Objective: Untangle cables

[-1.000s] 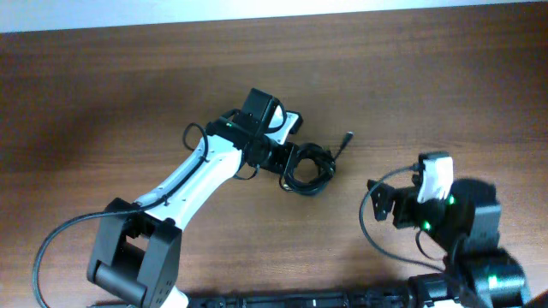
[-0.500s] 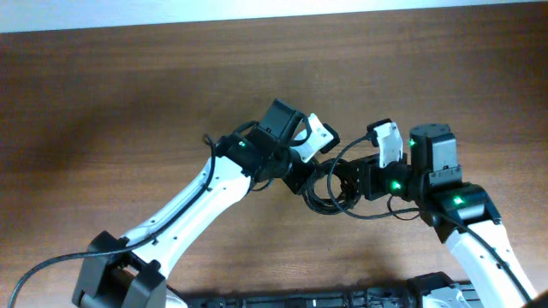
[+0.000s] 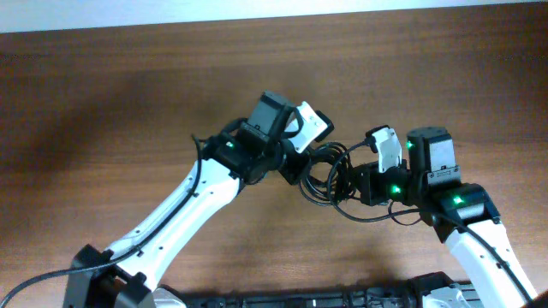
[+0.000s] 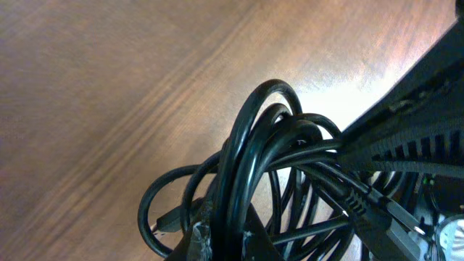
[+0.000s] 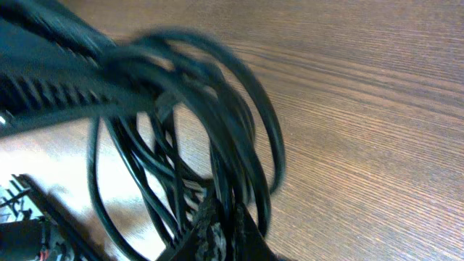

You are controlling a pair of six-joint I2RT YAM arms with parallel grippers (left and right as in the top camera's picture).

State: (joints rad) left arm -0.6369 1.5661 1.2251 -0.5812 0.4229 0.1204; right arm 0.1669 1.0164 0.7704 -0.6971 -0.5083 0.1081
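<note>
The cables (image 3: 324, 175) are being held above the surface (image 3: 128, 94), clamped by the left claw (image 3: 297, 169) and now also by the right claw (image 3: 349, 181), newly brought in; separation is being enabled.

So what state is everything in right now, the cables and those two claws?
cables: tangled in one coiled bundle, gripped from both sides.
left gripper: shut on the cables.
right gripper: shut on the cables.
plug: loose at the bundle's edge, plugged into nothing.
</note>
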